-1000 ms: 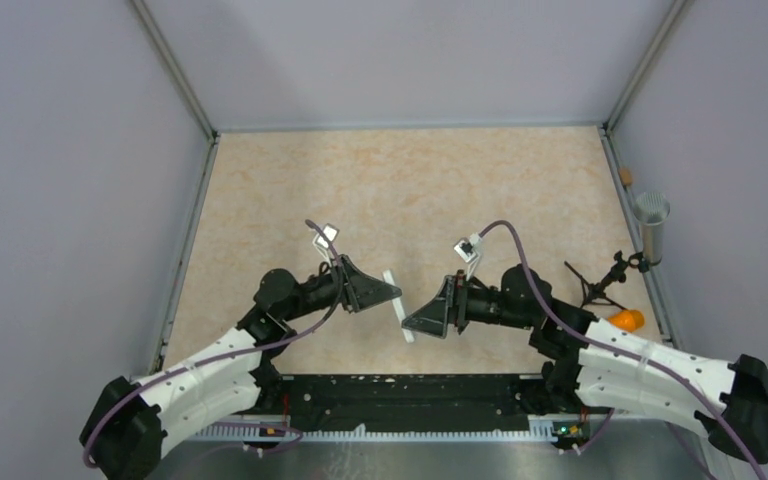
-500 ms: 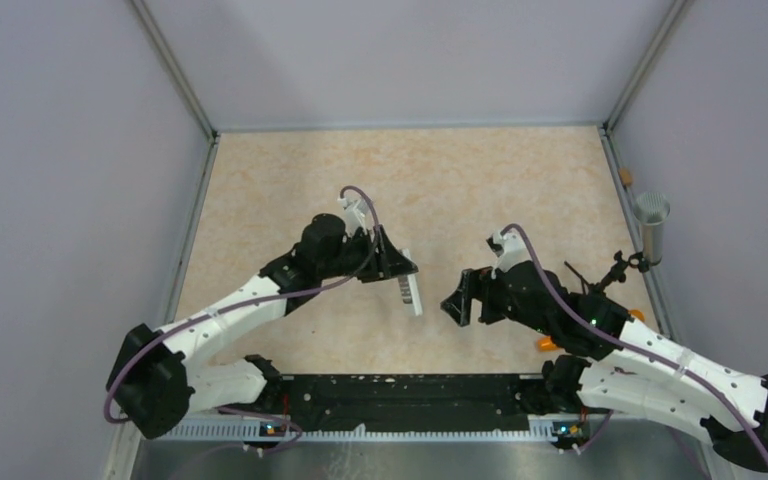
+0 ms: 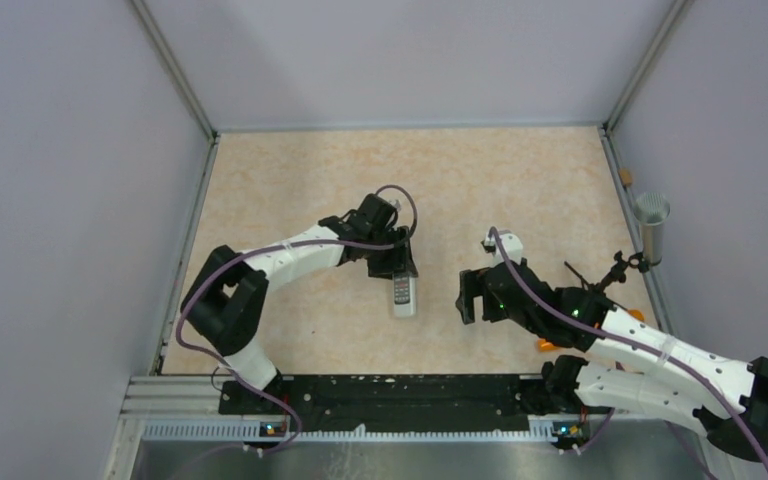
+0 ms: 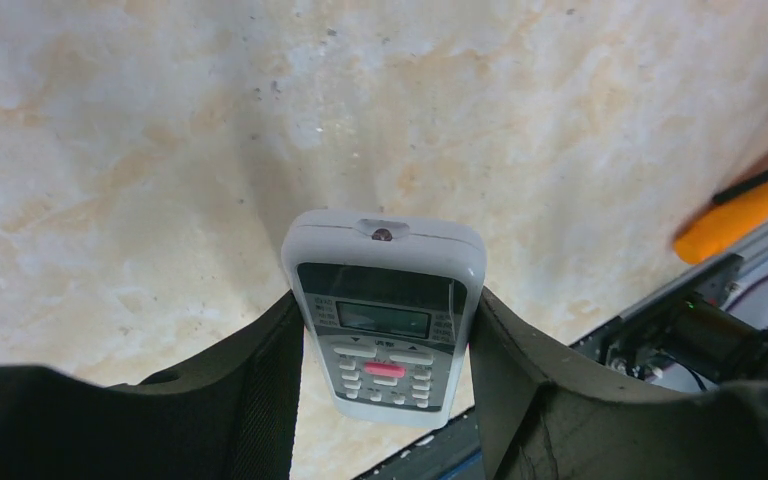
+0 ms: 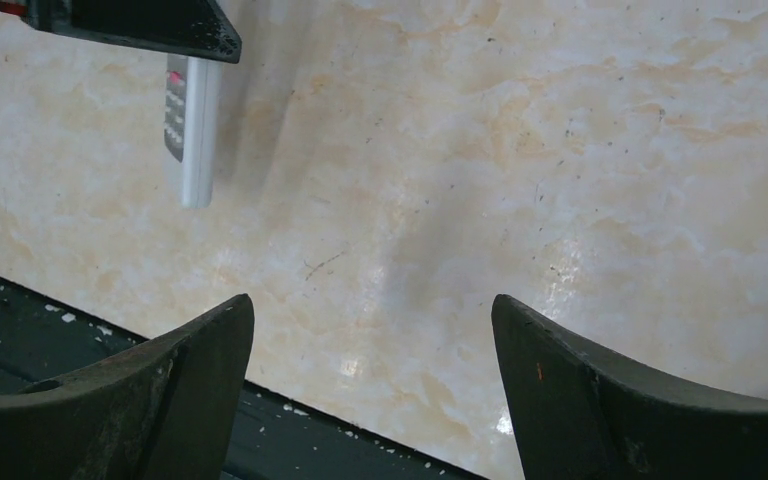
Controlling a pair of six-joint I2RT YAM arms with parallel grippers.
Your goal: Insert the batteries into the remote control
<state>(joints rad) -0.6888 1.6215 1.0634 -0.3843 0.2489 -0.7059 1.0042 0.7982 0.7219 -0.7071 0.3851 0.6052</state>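
The remote control (image 4: 385, 310) is a small white handset, its grey display and buttons facing up. My left gripper (image 4: 388, 298) is shut on it, one finger against each long side. From above, the remote control (image 3: 403, 294) sticks out of the left gripper (image 3: 396, 266) toward the near edge, just over the table's middle. My right gripper (image 3: 468, 296) stands open to the right of it, apart from it, with nothing between its fingers (image 5: 210, 340). In the right wrist view the remote control (image 5: 190, 130) shows edge-on at the upper left. The batteries are out of view.
An orange tapered object (image 3: 546, 345) lies partly under the right arm, also visible in the left wrist view (image 4: 740, 210). A black stand (image 3: 600, 280) and a metal cylinder (image 3: 650, 222) sit at the right edge. The black base rail (image 3: 390, 390) runs along the near edge.
The left arm has swung out from the base, carrying the remote farther onto the table and turning its buttons upward. The right gripper has drawn back to the right and stayed open.
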